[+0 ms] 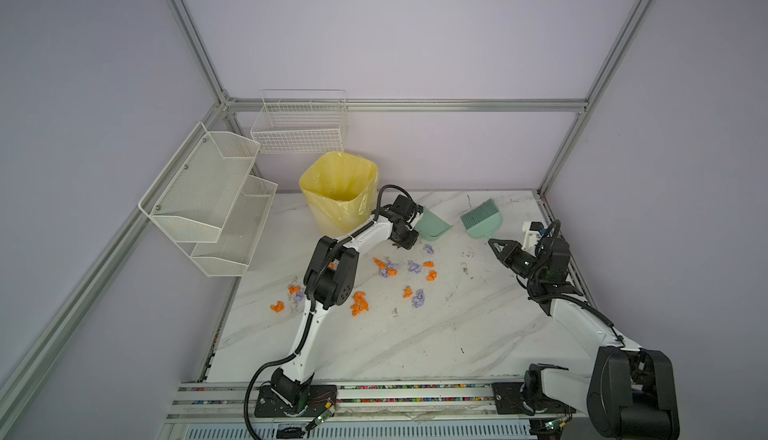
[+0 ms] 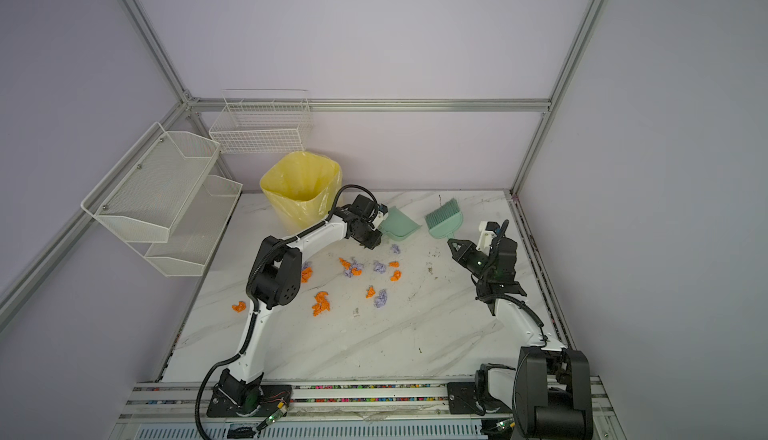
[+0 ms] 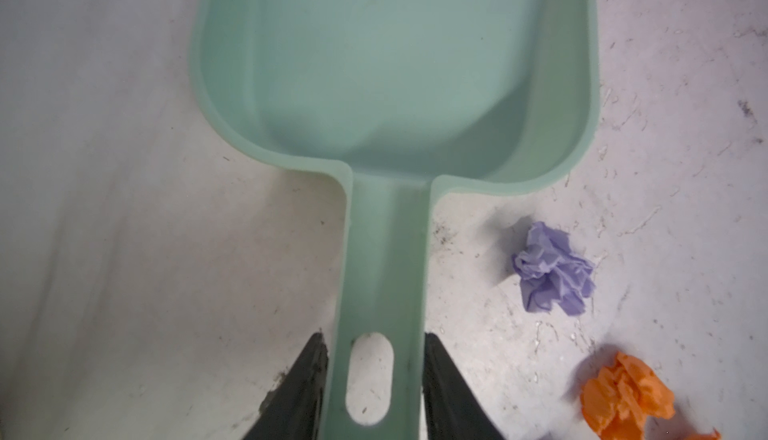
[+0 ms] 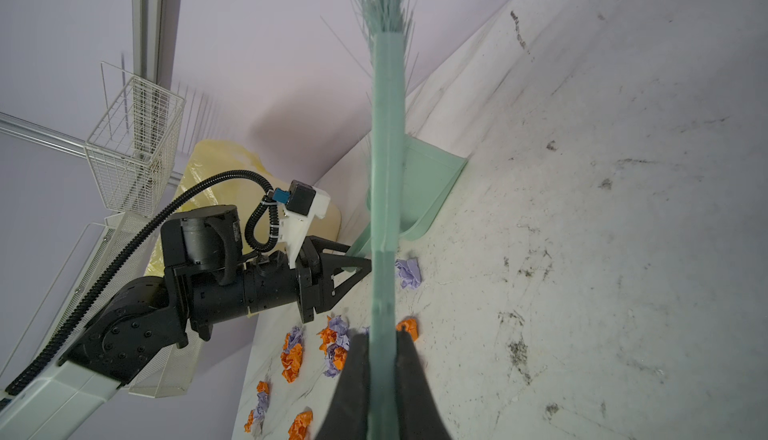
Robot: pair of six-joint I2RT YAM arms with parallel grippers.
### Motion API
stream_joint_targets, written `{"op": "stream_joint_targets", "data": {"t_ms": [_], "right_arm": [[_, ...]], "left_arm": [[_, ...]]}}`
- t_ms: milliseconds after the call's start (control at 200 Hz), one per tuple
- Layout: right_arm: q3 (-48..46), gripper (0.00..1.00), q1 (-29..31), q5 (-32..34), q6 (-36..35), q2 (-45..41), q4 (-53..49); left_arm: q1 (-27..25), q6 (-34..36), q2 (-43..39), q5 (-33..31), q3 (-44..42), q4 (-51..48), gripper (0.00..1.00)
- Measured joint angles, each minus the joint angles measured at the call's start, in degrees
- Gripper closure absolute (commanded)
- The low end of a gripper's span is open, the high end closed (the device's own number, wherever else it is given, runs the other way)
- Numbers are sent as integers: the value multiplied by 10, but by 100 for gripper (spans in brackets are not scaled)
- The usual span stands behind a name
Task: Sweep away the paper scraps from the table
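Pinching brush (image 4: pixel 386 168), right end effector (image 4: pixel 381 336); left (image 3: pixel 375 336) straddles dustpan (image 3: pixel 395 64).

Paper scraps (image 1: pixel 359 304) lie scattered across the middle of the table (image 1: pixel 415 346). Behind them is a dustpan (image 1: pixel 432 226), with a brush (image 1: pixel 482 220) to its right. A bin (image 1: pixel 338 193) stands at the back-left corner, shelves (image 1: pixel 208 197) beyond the left edge.

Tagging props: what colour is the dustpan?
Plain mint green, no pattern. The dustpan shows best in the left wrist view.
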Motion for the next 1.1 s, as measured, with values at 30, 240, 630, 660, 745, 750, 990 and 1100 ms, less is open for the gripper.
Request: {"op": "stream_joint_targets", "data": {"t_ms": [30,240,630,660,745,750,990,1100], "right_arm": [[0,100,0,0,0,0,0],[0,100,0,0,0,0,0],[0,100,0,0,3,0,0],[0,100,0,0,3,0,0],[0,100,0,0,3,0,0],[0,100,0,0,3,0,0],[0,100,0,0,3,0,0],[0,100,0,0,3,0,0]], "left_arm": [[-1,0,0,-1,0,0,60],[-4,1,0,-9,1,-1,60],[-5,6,0,-18,2,-3,67],[-6,7,0,-19,2,-3,67],[-6,11,0,-21,2,-4,67],[-6,11,0,-22,2,-4,67],[-8,15,0,-29,9,-10,67],[-10,15,0,-31,20,-12,67]]}}
